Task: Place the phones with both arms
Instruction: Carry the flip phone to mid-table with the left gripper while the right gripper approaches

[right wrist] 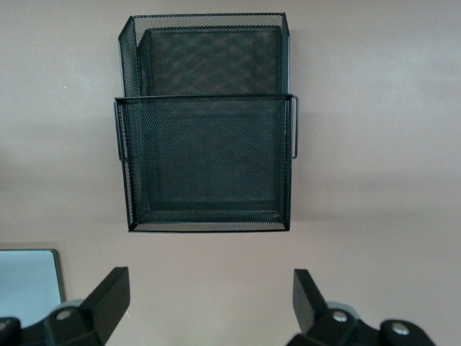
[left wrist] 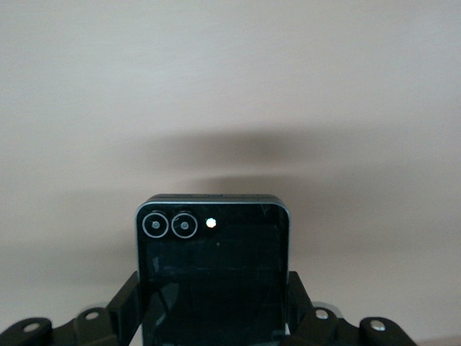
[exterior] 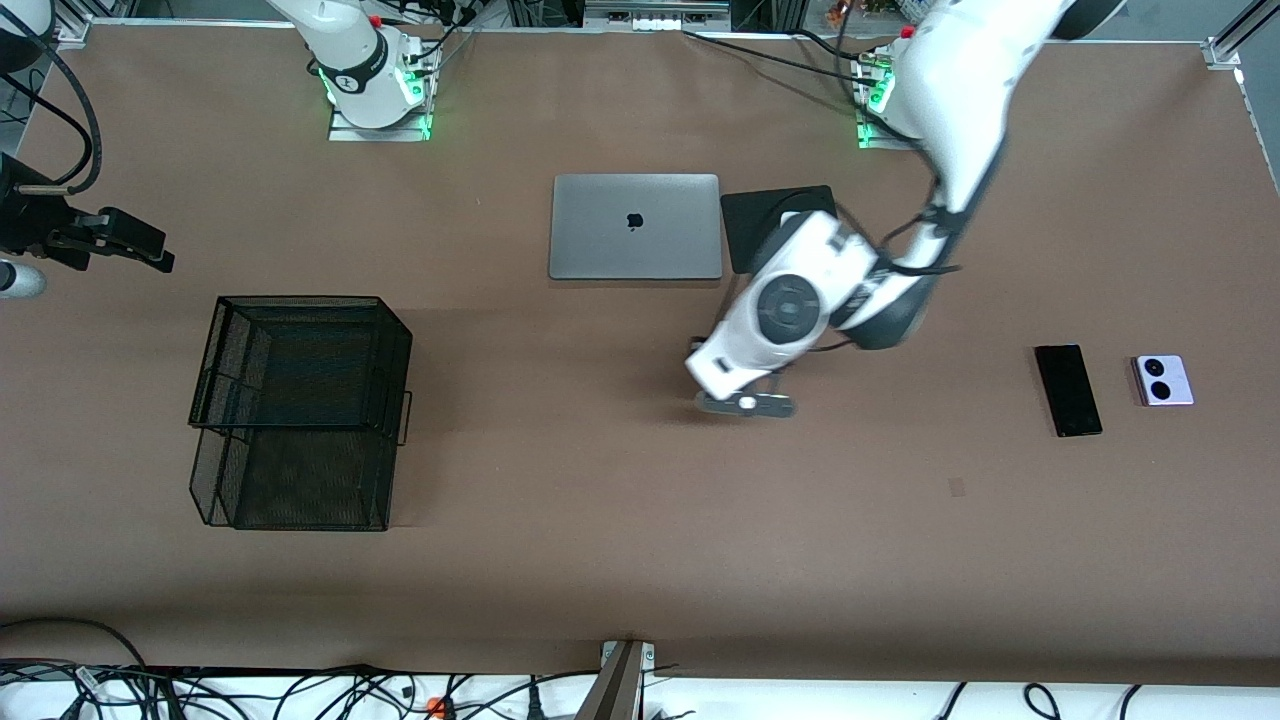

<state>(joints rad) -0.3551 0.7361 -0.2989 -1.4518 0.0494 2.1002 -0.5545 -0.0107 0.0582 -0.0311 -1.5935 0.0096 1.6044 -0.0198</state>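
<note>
Left pincer (left wrist: 215, 317) pinches the small black phone (left wrist: 213, 267) over bare surface (exterior: 560, 580) near the laptop (exterior: 635, 226); mid-carry, probably toward the mesh tray (exterior: 300, 410). Right pincer (right wrist: 209, 299) spread, waiting over the tray. Slim black phone (exterior: 1068, 389) and lavender phone (exterior: 1163, 380) lie toward the left arm's end.

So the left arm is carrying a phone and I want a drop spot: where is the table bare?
Bare: the wide strip between the mesh basket and the slim phone, nearer the camera than the laptop. Crowded: beside the laptop, where the mouse pad lies, and around the lavender phone.
</note>
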